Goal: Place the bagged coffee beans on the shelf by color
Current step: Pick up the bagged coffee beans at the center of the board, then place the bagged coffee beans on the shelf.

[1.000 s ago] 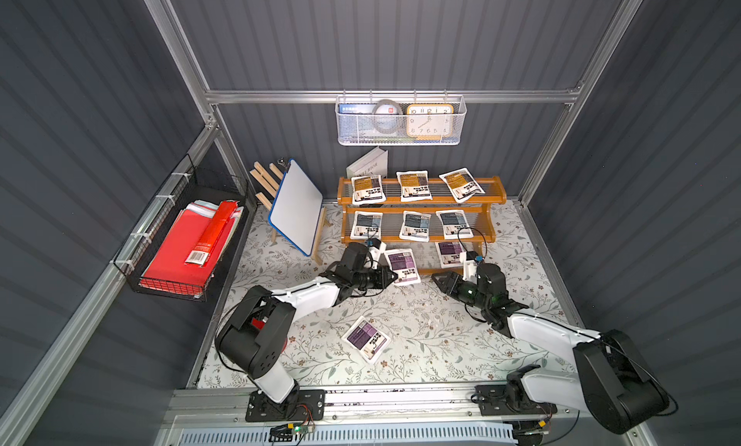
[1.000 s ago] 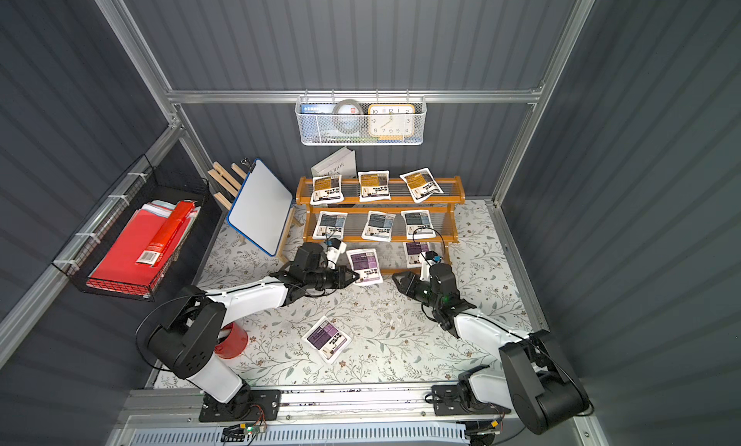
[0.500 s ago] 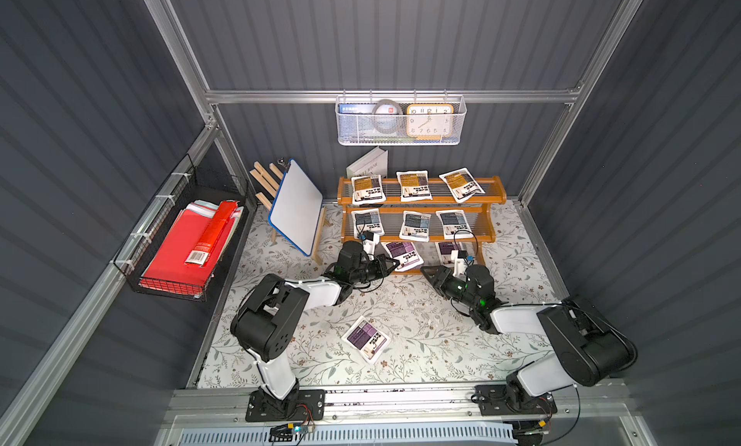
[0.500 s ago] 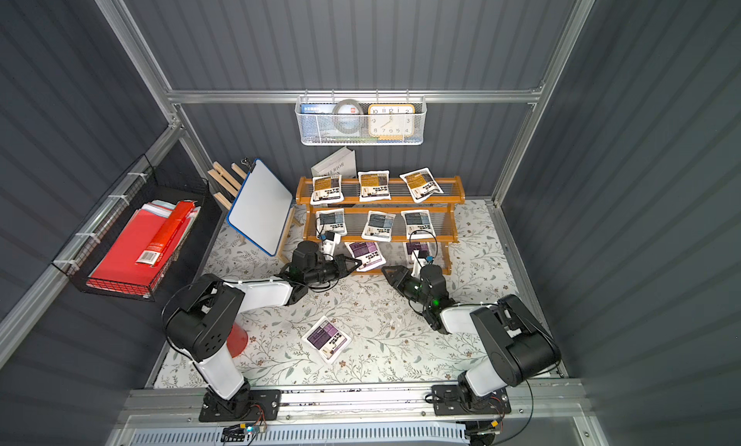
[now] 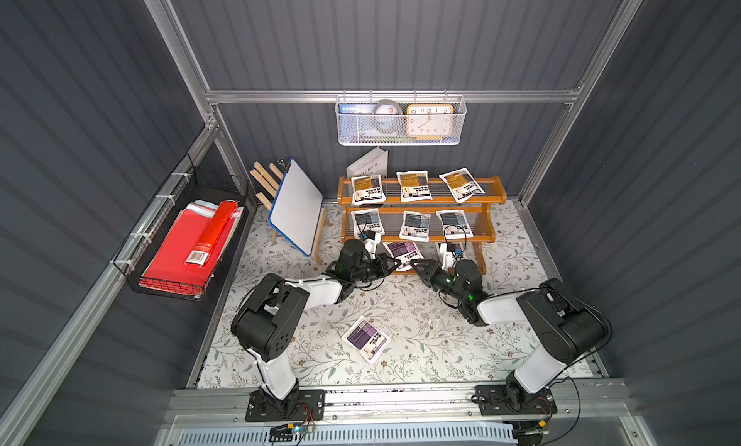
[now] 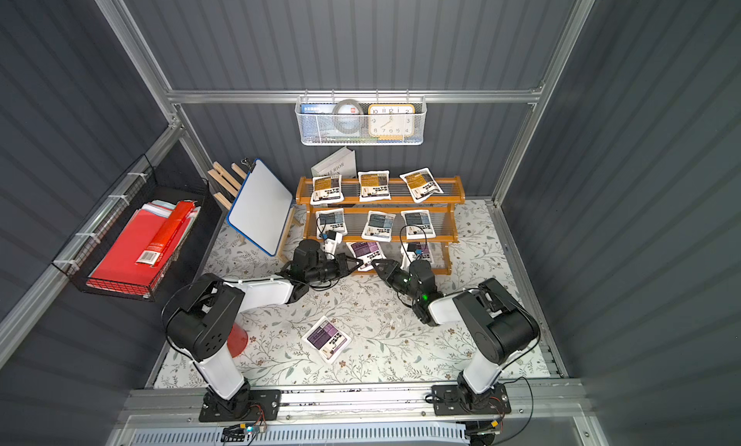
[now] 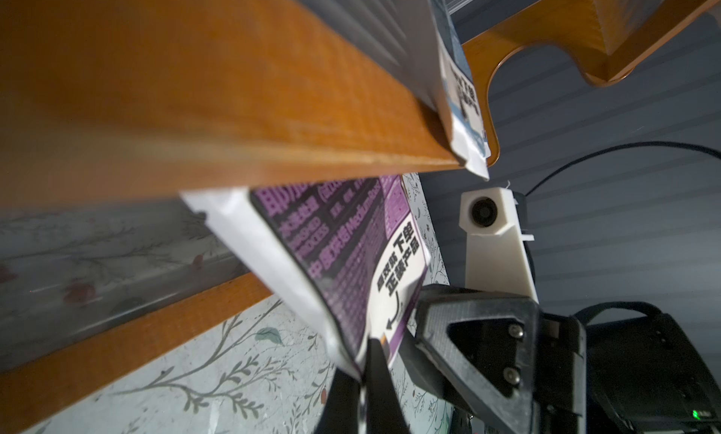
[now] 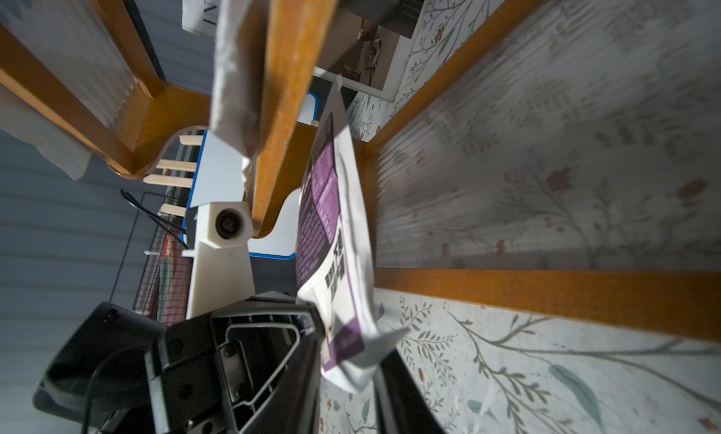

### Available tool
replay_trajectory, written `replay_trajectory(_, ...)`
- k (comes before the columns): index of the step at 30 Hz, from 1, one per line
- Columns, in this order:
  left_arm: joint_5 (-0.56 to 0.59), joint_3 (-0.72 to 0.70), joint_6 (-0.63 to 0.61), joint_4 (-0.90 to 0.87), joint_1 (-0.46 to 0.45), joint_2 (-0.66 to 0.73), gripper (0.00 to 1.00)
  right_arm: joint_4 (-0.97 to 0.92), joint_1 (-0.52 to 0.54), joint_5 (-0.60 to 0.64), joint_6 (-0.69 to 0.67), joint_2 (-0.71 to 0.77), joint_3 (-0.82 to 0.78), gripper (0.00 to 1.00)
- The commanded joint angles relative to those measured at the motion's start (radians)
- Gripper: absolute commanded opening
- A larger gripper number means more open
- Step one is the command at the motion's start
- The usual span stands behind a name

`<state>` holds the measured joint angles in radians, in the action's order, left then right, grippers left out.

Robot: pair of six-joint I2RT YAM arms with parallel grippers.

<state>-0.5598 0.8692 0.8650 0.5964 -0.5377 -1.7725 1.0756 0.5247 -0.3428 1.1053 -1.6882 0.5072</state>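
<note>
The shelf [image 5: 421,201] stands at the back, with three yellow-labelled bags of coffee beans [image 5: 415,185] on its top tier and three blue-grey ones [image 5: 415,225] on the middle tier. My left gripper [image 5: 393,263] [image 7: 363,373] is shut on the near edge of a purple bag [image 5: 402,250] [image 7: 351,256]. That bag lies tilted over the bottom tier's front rail. My right gripper [image 5: 416,264] [image 8: 351,350] is closing from both sides on the same bag's other near corner [image 8: 343,334]. Another purple bag [image 6: 422,249] lies on the bottom tier, mostly hidden behind the right wrist. One more purple bag [image 5: 367,339] lies on the floor in front.
A whiteboard on a wooden easel [image 5: 296,205] leans just left of the shelf. A white book [image 5: 369,167] stands behind the shelf. The white mesh basket [image 5: 399,119] with a clock hangs above. A black wire basket of red folders [image 5: 188,239] hangs on the left wall. A red object [image 6: 237,339] sits by the left arm's base.
Both arms reached forward to the shelf. The left one carried the purple bag to the bottom tier. The right gripper came up to the bag's other corner and narrowed its jaws on it.
</note>
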Motion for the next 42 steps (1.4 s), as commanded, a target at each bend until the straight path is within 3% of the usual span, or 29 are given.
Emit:
replay_trajectory(1,-0.028,0.022,-0.053,-0.094,-0.007,0.005,0.00,0.103,0.005,0.012,0.016,-0.021,0.021,0.09)
replay_trajectory(4,-0.008,0.024,-0.075,-0.137,-0.007,0.027,0.00,0.100,0.011,0.022,0.009,-0.019,0.013,0.00)
replay_trajectory(5,0.010,0.025,-0.084,-0.157,-0.005,0.040,0.15,0.095,0.014,0.030,0.006,-0.016,0.006,0.00)
replay_trajectory(8,0.062,0.021,-0.111,-0.206,-0.001,0.086,0.39,0.087,0.013,0.068,0.008,-0.010,-0.019,0.00)
replay_trajectory(11,0.143,0.002,-0.124,-0.252,0.003,0.152,0.52,0.086,0.014,0.125,0.006,-0.011,-0.034,0.00)
replay_trajectory(19,0.351,-0.071,-0.127,-0.346,0.007,0.332,0.53,0.154,0.013,0.203,0.061,-0.111,-0.002,0.00)
replay_trajectory(33,0.398,-0.106,-0.134,-0.421,0.028,0.425,0.54,0.187,0.013,0.324,0.148,-0.258,0.080,0.01)
replay_trajectory(34,0.399,-0.106,-0.140,-0.432,0.028,0.424,0.54,0.187,0.014,0.319,0.154,-0.265,0.084,0.04)
replay_trajectory(38,0.412,-0.118,-0.173,-0.485,0.032,0.431,0.55,0.178,0.013,0.267,0.174,-0.279,0.086,0.34)
replay_trajectory(42,0.426,-0.145,-0.191,-0.531,0.036,0.448,0.57,0.094,0.008,0.200,0.137,-0.242,0.074,0.53)
